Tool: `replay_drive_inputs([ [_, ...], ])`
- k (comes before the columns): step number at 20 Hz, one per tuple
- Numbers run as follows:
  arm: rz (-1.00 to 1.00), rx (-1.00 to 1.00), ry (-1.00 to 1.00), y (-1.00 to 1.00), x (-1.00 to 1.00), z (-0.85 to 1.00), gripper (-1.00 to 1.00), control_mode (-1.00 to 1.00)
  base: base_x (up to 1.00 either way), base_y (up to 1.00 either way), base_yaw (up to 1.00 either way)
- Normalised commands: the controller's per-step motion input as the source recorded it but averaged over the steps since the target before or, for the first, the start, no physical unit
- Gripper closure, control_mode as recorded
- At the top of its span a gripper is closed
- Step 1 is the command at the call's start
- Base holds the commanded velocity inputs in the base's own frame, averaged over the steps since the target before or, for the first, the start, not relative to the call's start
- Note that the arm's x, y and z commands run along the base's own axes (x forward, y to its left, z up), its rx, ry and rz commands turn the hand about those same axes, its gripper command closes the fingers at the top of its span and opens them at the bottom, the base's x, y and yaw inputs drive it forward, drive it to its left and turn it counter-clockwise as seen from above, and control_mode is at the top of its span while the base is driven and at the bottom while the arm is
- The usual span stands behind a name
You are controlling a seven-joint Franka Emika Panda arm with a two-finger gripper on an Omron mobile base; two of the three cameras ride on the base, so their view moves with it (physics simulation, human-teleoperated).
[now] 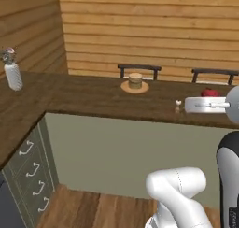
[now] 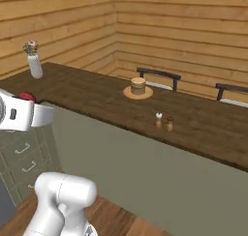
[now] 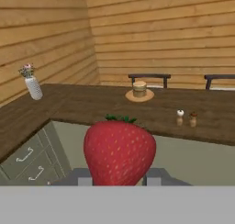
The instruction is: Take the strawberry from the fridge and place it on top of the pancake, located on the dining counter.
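Light: even and soft, moderately bright, no visible lamp or source.
Shadows: faint; a small dark patch under the plate (image 3: 139, 96) far ahead of the hand, little else.
Glare: none; a mild sheen on the strawberry (image 3: 119, 152) right at the hand.
Sharpness: rendered, coarse and slightly soft, jagged edges on the plank wall (image 3: 160, 30) beyond.
Distortion: none obvious at the edges.
Focus: uniform near to far.

Setting: rendered home kitchen with dining area.
Walls: horizontal wood planks, top of frame.
Desk (image 1: 93, 98): dark wood-grain top, L-shaped, mid-frame.
Drawers (image 1: 30, 173): grey-green fronts with bar handles, lower left.
Chairs (image 1: 139, 69): dark backs behind the desk.
Tableware: pancake (image 1: 135, 80) on plate, shakers (image 2: 163, 118), flower vase (image 1: 12, 70) at left.
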Motion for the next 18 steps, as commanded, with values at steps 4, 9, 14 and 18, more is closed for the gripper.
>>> replay_drive_inputs([
  [4,0.0,0.0,0.0,0.0,0.0,0.0,1.0,1.0,1.0,0.99,-0.38],
  [9,0.0,0.0,0.0,0.0,0.0,0.0,1.0,1.0,0.87,0.66,-0.31],
  [14,0.0,0.0,0.0,0.0,0.0,0.0,1.0,1.0,0.62,0.27,-0.27],
  [18,0.0,0.0,0.0,0.0,0.0,0.0,1.0,1.0,0.64,-0.03,-0.11],
])
